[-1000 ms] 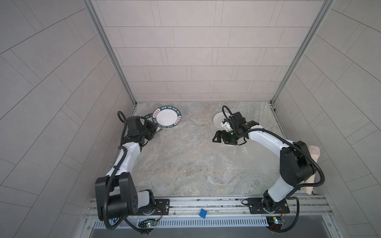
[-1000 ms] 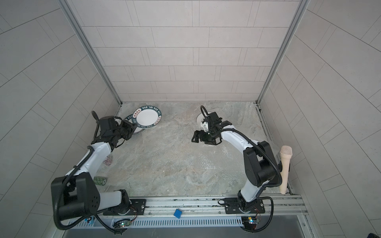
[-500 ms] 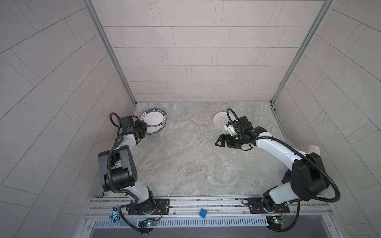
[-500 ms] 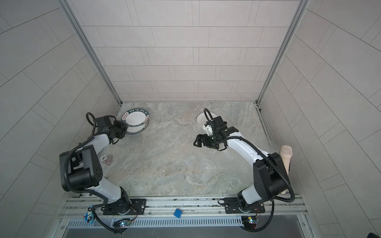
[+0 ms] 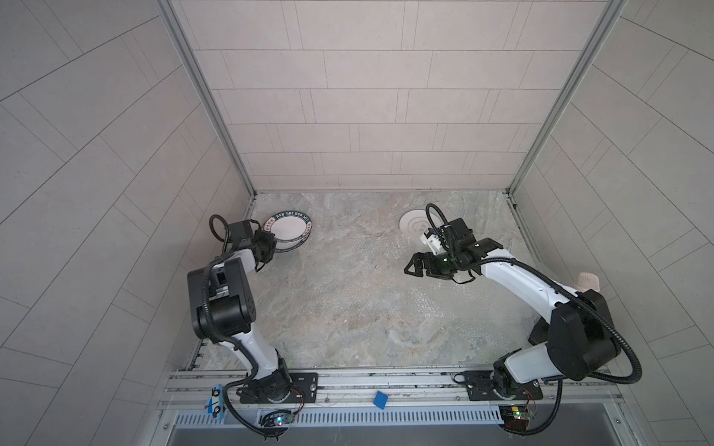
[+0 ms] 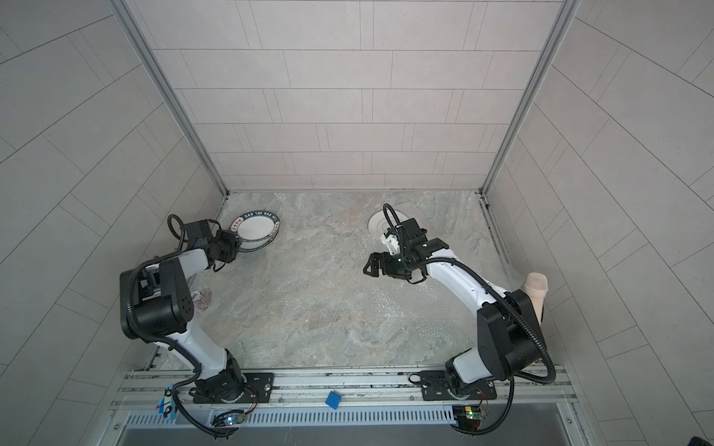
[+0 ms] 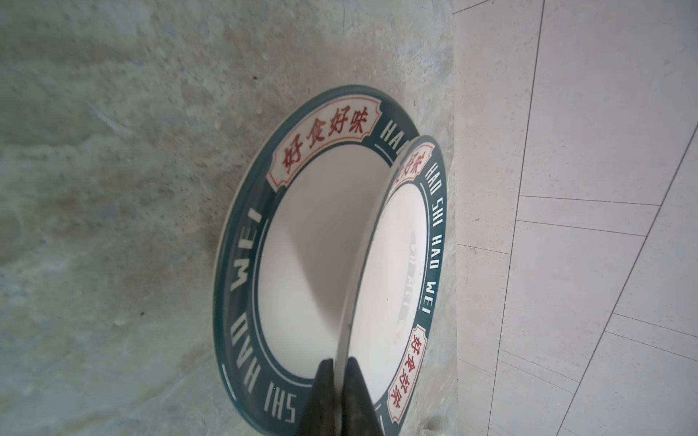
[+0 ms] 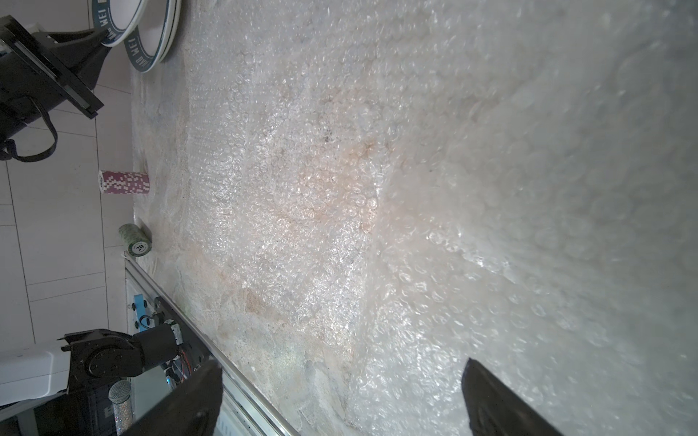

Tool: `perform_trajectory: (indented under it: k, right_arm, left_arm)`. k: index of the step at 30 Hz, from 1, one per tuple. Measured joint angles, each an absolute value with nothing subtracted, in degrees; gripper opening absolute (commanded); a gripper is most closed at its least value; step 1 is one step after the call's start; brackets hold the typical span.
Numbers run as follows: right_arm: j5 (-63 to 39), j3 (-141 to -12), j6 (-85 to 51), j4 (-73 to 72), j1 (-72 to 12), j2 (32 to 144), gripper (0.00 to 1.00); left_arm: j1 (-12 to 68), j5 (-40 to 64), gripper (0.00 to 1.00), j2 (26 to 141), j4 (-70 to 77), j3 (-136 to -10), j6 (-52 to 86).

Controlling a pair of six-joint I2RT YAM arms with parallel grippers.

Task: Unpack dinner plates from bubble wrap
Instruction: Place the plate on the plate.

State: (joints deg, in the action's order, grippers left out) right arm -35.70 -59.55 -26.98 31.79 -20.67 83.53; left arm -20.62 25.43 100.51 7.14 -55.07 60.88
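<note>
Soft, even light; tiled walls (image 5: pixel 96 193) bow at both top views' edges. Close bubble wrap (image 8: pixel 547 170) glints, blurred.

Flat plate (image 7: pixel 302 245) rim, tilted plate (image 7: pixel 400 260) rim: "HAO SHI HAO WEI" + red "好食好味" panels. Green roll (image 8: pixel 135 242) end: "20".

Green-rimmed plate (image 7: pixel 400 249) aslant over its twin (image 7: pixel 309 245)

Right arm (image 5: pixel 517 278) partly hides the grey-ringed plate (image 5: pixel 409 226).
</note>
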Motion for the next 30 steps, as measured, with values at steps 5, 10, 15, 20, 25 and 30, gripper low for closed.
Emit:
perform_trajectory:
  k: [5,10,15,20,25,30]
  right_arm:
    - [-35.7,-59.5,-27.0,32.0,-20.6,83.5,1.00]
    - [-35.6,-59.5,-27.0,32.2,-20.6,83.5,0.99]
    - [-35.5,-59.5,-27.0,32.3,-20.6,83.5,1.00]
    - [-35.5,-59.5,-27.0,32.3,-20.6,83.5,1.00]
    - [-35.5,-59.5,-27.2,32.3,-20.6,83.5,1.00]
    - [-35.4,-59.5,-27.2,32.3,-20.6,83.5,1.00]
  left_arm:
    - [-21.0,25.5,0.00,101.1,7.6,-55.1,60.8]
    - [-21.1,25.7,0.19,102.1,8.8,-55.1,60.9]
    - [-21.2,26.0,0.32,103.0,9.7,-55.1,60.9]
    - [-21.5,25.9,0.43,103.1,9.7,-55.1,61.1]
    - [-21.7,25.6,0.73,102.3,8.7,-55.1,60.5]
    - [-21.7,25.5,0.84,101.3,3.4,-58.0,58.3]
